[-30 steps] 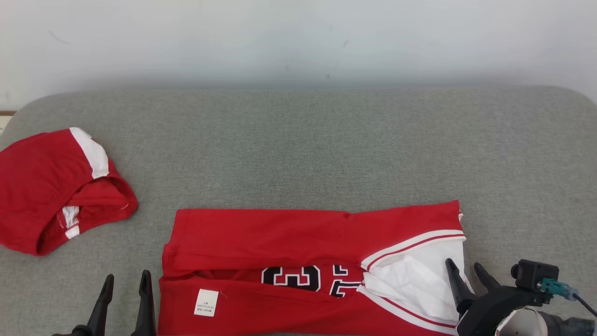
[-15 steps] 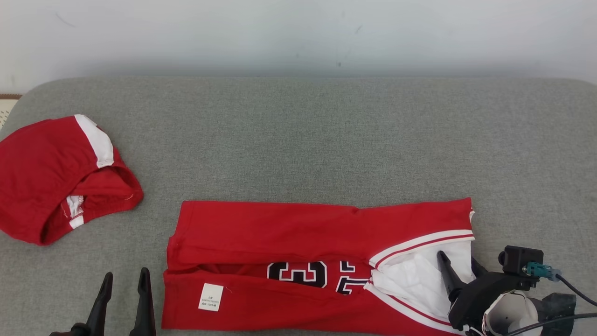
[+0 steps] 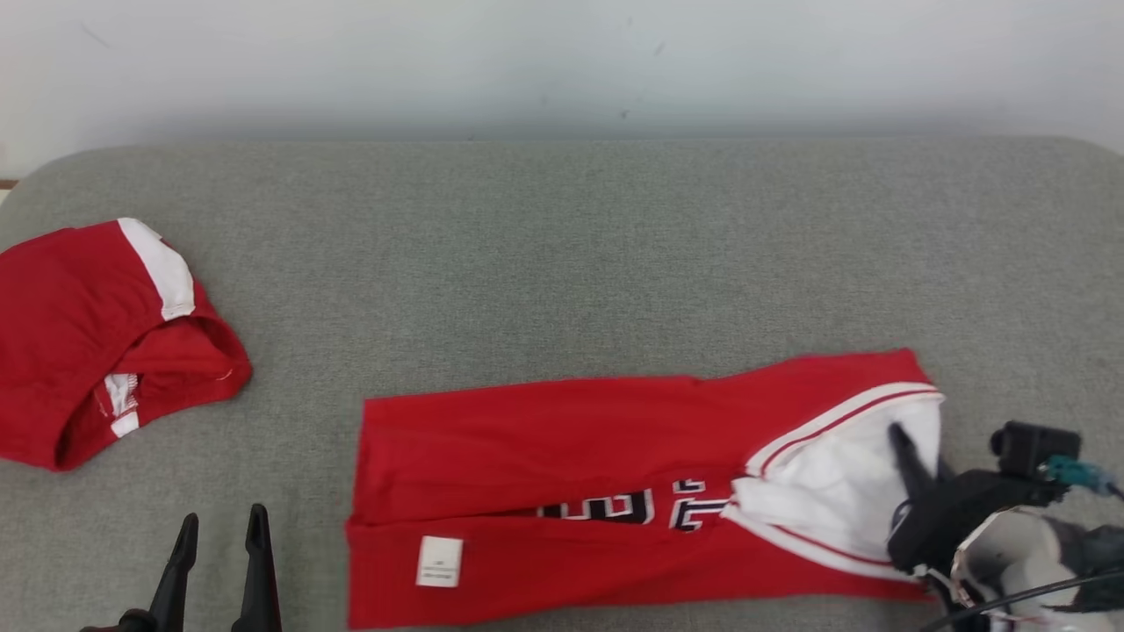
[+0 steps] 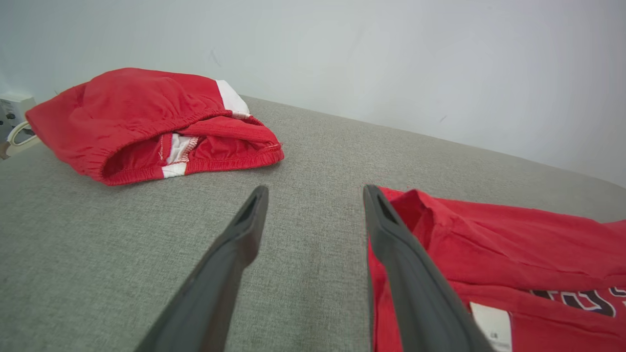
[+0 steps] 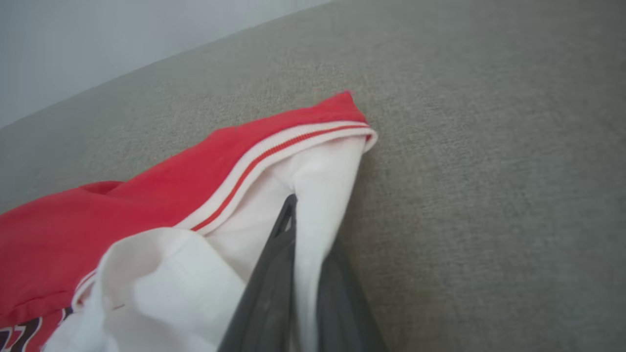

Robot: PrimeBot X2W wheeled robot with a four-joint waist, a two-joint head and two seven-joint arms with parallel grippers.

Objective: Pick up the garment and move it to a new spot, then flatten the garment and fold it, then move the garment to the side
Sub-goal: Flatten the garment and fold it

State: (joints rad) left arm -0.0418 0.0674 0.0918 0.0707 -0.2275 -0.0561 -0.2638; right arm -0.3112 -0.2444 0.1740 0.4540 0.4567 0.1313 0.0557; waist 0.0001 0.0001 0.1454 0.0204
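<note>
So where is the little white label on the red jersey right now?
In the head view the white label sits near the lower left corner of the jersey, just right of the left fingers.

Light was bright, diffuse and even.
Soft shadow banded the pale painted wall (image 3: 562, 123) at twelve o'clock over the grey woven fabric surface (image 3: 562, 263); right wrist view looked soft, blurriest toward six o'clock.

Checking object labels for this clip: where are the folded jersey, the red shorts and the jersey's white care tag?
folded jersey (image 3: 544, 439): head view, on its upper red fold.
red shorts (image 3: 70, 325): head view, on the broad red panel.
care tag (image 3: 439, 562): head view, centre of the white tag.
</note>
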